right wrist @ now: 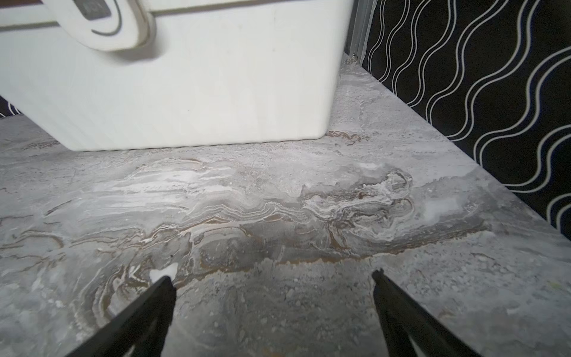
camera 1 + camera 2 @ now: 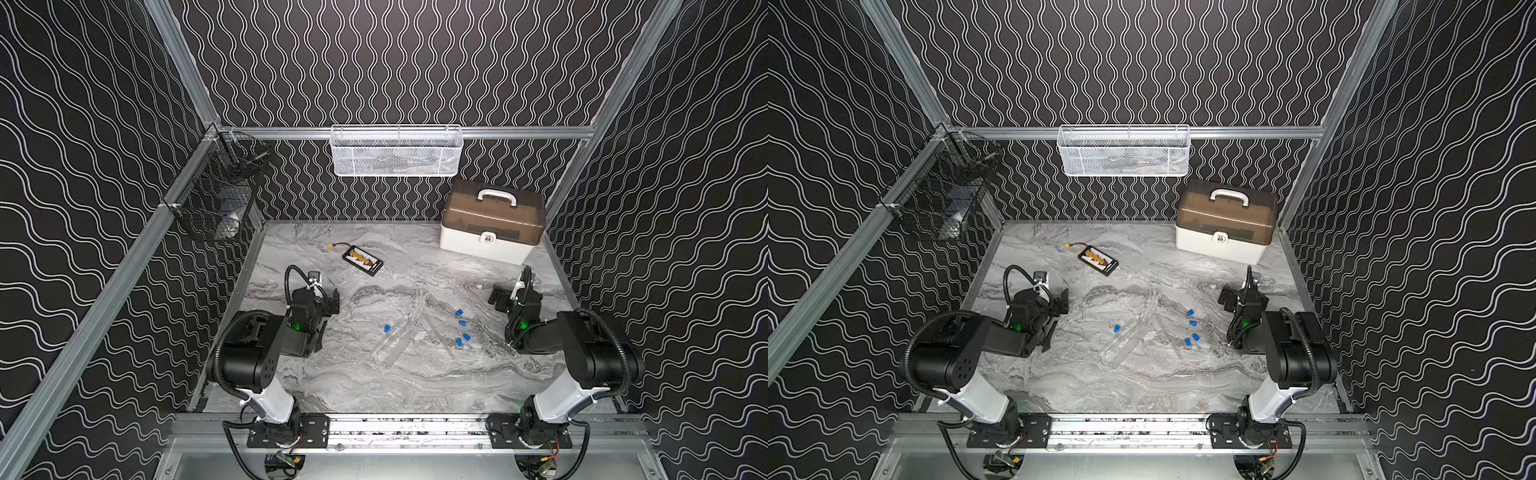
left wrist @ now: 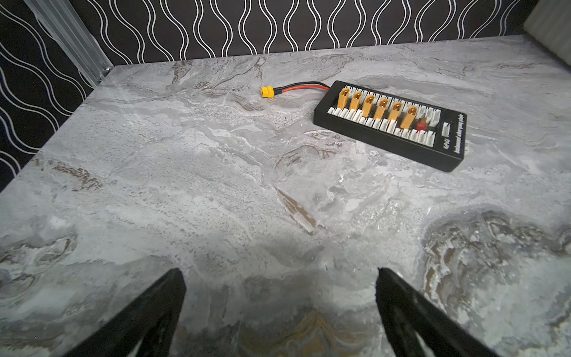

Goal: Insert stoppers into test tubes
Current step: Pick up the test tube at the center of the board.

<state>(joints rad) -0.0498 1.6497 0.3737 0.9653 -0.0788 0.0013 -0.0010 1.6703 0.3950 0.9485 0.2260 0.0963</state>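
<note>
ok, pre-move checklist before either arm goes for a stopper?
1. Left claw open, empty: ok.
2. Right claw open, empty: ok.
3. Stoppers loose, unobstructed: ok.
4. Test tubes lying flat, none held: ok.
5. Tube mouth directions: cannot tell, glass too faint.
6. Battery board well apart from the tubes: ok.
</note>
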